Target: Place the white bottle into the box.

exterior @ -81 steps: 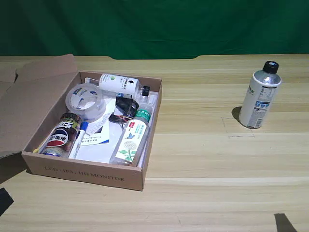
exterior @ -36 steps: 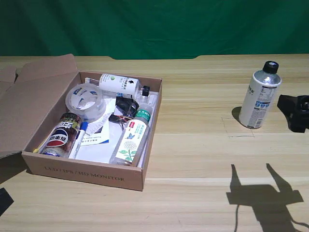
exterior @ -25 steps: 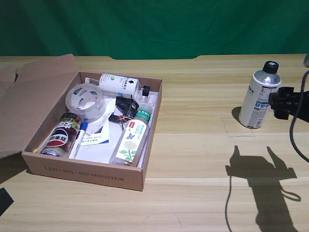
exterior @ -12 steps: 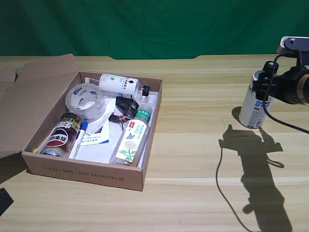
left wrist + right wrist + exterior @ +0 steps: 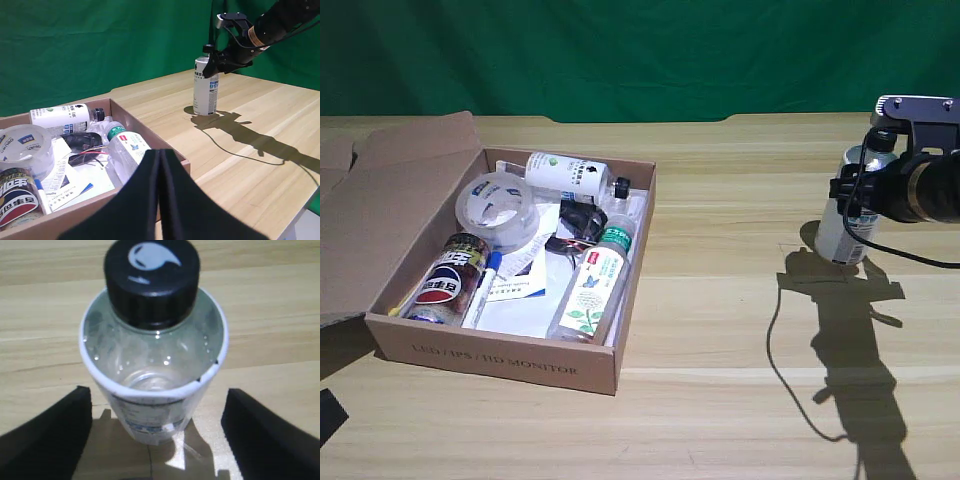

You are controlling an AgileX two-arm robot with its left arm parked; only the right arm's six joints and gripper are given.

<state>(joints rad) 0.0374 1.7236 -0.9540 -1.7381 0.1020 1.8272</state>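
**Right gripper spread around the standing bottle**

Outside first: in the exterior view the white bottle (image 5: 847,215) stands upright on the wooden table (image 5: 740,330) at the exterior view's right, well apart from the box (image 5: 510,345) at the left. The right gripper (image 5: 852,190) sits level with the bottle's upper half, covering its neck. The box holds a roll of clear tape (image 5: 496,209), a cola can (image 5: 448,278), a clear green-capped bottle (image 5: 593,283) and a white bottle lying on its side (image 5: 566,172).

From the left wrist view, the white bottle (image 5: 205,95) stands alone beyond the box (image 5: 165,148), the gripper (image 5: 214,61) at its shoulder; whether a finger touches it is hard to judge there.

Looking through the right wrist view, the bottle (image 5: 152,375) and its black cap (image 5: 152,277) fill the middle, and both black fingers (image 5: 47,437) stand wide apart on either side, clear of its wall
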